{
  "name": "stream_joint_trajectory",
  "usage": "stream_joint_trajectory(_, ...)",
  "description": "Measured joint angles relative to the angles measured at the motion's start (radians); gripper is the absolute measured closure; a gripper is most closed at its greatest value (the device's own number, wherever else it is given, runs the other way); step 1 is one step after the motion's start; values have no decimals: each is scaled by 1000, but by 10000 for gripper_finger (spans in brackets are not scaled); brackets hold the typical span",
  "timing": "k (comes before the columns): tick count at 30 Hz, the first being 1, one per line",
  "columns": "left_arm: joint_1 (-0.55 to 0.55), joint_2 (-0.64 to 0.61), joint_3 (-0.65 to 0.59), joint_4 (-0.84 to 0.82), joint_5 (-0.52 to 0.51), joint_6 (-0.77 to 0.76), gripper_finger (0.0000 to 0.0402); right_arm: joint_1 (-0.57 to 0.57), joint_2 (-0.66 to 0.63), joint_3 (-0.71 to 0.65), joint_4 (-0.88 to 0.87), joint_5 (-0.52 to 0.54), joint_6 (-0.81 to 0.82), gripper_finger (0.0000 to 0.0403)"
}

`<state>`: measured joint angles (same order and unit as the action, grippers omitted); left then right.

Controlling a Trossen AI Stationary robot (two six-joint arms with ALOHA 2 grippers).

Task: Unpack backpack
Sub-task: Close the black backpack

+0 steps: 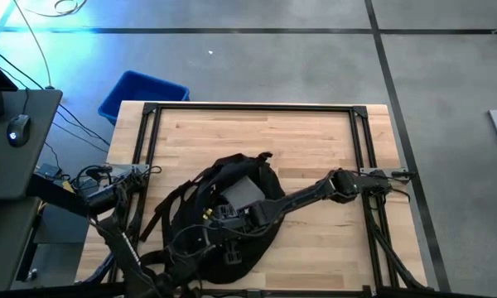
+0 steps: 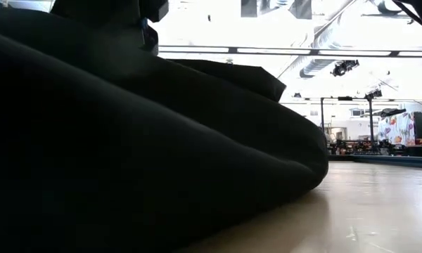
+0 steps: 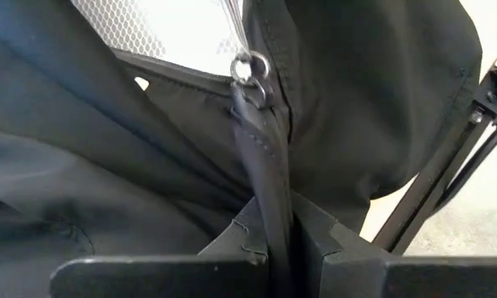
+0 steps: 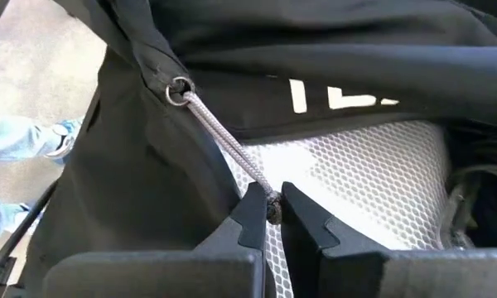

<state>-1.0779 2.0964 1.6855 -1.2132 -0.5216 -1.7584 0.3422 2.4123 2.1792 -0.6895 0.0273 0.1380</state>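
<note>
Black fabric backpack (image 1: 224, 207) lies on the near half of the wooden surface (image 1: 315, 141). Left hand (image 3: 282, 248) is clamped on a fold of its fabric below a zipper ring (image 3: 248, 68). Right hand (image 4: 273, 217) is pinched tight on a grey zipper cord (image 4: 224, 139) over white mesh (image 4: 356, 165).

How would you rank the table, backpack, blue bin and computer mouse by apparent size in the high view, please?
1. Table
2. Backpack
3. Blue bin, partly hidden behind the table, so its full size is unsure
4. Mouse
</note>
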Motion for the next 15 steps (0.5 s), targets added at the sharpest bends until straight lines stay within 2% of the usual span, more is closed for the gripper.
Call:
stream_joint_trajectory(6,-22,0,-2,-8,13,-11,401,-12,0,0,12,-26,-4,402)
stream_joint_trajectory(15,-44,-1,-4,31,0,5,401,-43,0,0,-11,16,19,403)
